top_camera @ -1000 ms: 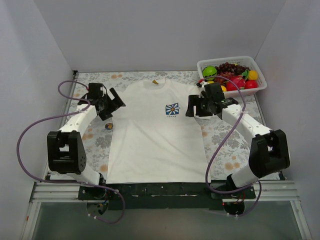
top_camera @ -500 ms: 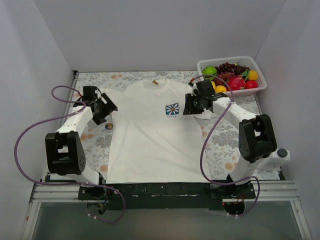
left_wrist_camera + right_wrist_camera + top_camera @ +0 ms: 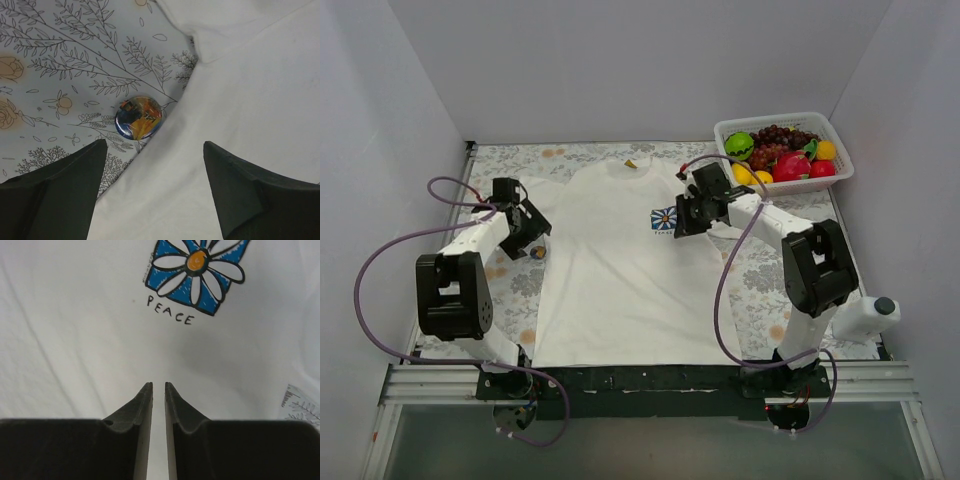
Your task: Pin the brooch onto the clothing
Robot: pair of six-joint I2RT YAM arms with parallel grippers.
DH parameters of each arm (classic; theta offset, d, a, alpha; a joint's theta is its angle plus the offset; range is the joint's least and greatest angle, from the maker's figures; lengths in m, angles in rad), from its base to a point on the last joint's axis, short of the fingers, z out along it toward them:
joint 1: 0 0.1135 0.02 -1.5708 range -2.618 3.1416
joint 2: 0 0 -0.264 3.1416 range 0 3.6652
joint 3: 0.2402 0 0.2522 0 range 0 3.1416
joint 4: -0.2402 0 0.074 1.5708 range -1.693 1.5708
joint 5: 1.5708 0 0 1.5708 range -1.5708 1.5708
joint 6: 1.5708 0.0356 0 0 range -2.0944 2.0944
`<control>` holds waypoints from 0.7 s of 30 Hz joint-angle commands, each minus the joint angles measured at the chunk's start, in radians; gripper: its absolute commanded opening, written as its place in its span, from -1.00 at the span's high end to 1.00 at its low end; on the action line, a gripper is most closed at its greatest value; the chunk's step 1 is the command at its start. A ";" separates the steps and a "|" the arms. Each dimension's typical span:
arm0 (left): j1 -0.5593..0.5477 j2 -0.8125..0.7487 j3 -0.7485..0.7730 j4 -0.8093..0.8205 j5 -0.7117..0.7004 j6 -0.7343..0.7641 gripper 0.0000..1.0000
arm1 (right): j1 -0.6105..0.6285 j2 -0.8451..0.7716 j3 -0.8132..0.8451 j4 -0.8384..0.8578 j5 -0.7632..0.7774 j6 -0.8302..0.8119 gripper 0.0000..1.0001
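Your L claw (image 3: 154, 145), apart, straddles brooch (image 3: 138, 117) at T-shirt (image 3: 240, 100) edge for pickup; R claw (image 3: 158, 386), nearly together, moving above fabric.

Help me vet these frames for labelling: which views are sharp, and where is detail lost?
Top external view: soft even light, no glare, yet the small round blue-and-orange brooch is a mere speck at the edge of the white short-sleeved T-shirt. Left wrist view: brooch crisp, black fingers featureless. Right wrist view: blue-square daisy print sharp, soft fabric-crease shading only.

brooch (image 3: 138, 117) open from above, shirt (image 3: 240, 115) perhaps touching its side
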 commanded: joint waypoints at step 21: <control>0.182 -0.064 -0.314 0.345 0.233 -0.177 -0.01 | 0.305 0.601 0.859 0.206 -0.340 -0.021 0.80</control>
